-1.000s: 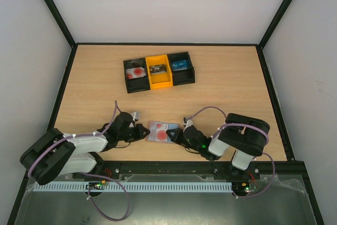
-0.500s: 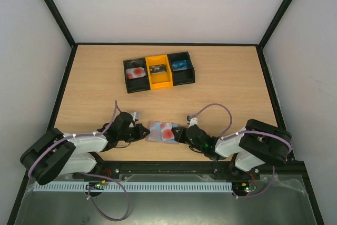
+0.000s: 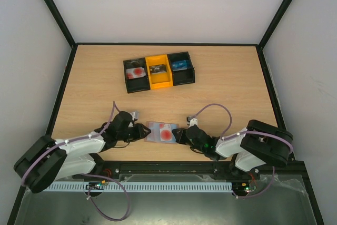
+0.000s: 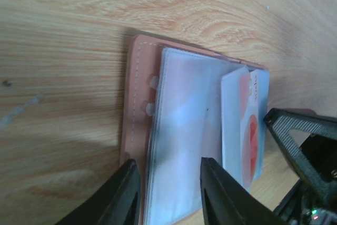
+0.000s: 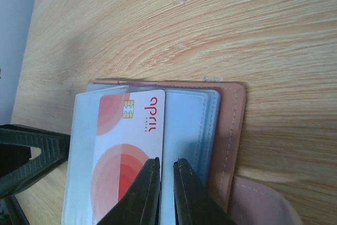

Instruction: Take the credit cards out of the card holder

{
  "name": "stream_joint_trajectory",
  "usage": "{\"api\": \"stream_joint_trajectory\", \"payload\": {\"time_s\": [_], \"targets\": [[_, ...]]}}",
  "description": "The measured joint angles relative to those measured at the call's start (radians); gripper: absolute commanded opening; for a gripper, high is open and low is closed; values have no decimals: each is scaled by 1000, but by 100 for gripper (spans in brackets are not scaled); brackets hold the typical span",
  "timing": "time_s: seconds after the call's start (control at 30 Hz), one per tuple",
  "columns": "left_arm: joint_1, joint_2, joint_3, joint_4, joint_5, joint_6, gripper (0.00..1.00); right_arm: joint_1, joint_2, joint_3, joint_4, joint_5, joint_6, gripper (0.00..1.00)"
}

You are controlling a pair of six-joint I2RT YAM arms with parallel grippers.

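Note:
The card holder (image 3: 158, 131) lies open on the table near the front edge, pinkish-brown outside (image 4: 138, 104), blue-grey sleeves inside (image 5: 189, 125). A pale credit card with a red round mark (image 5: 126, 146) sits in a clear sleeve on it, and shows again in the left wrist view (image 4: 245, 130). My left gripper (image 4: 167, 164) is open at the holder's left end, its fingers either side of the sleeve stack's left edge. My right gripper (image 5: 165, 163) is at the holder's right end. Its jaws are shut to a narrow slit over the card's edge and grip nothing. No plain red card shows.
A black-and-yellow three-compartment tray (image 3: 158, 80) stands at mid-table behind the holder, with small items in each compartment. The left gripper (image 3: 141, 130) and right gripper (image 3: 180, 136) face each other across the holder. Cage posts and walls border the table.
The left gripper's jaws have opened at the holder's left end. The right arm swung its elbow out to the right, keeping its gripper at the holder's right end.

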Motion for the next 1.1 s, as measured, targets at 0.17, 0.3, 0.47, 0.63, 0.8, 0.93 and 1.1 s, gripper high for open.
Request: {"api": "stream_joint_trajectory", "payload": {"time_s": [0.17, 0.3, 0.47, 0.63, 0.8, 0.93, 1.1], "targets": [[-1, -74, 25, -100, -19, -7, 38, -1, -29, -1, -36, -15, -11, 12], [-10, -89, 59, -128, -26, -14, 38, -1, -34, 1, -47, -27, -17, 13], [-39, -88, 89, -135, -38, -25, 37, -1, -32, 21, -61, -40, -18, 13], [-74, -81, 121, -129, -39, -38, 22, -1, -19, 40, -61, -45, -19, 13], [-92, -16, 137, -66, -25, -46, 8, -1, 6, 44, -60, -56, -18, 14], [-95, 72, 136, -19, -13, -44, 4, -1, 19, 50, -51, -67, -15, 17], [-96, 180, 127, 48, -9, -40, 3, -1, 22, 50, -44, -70, -8, 18]]}}
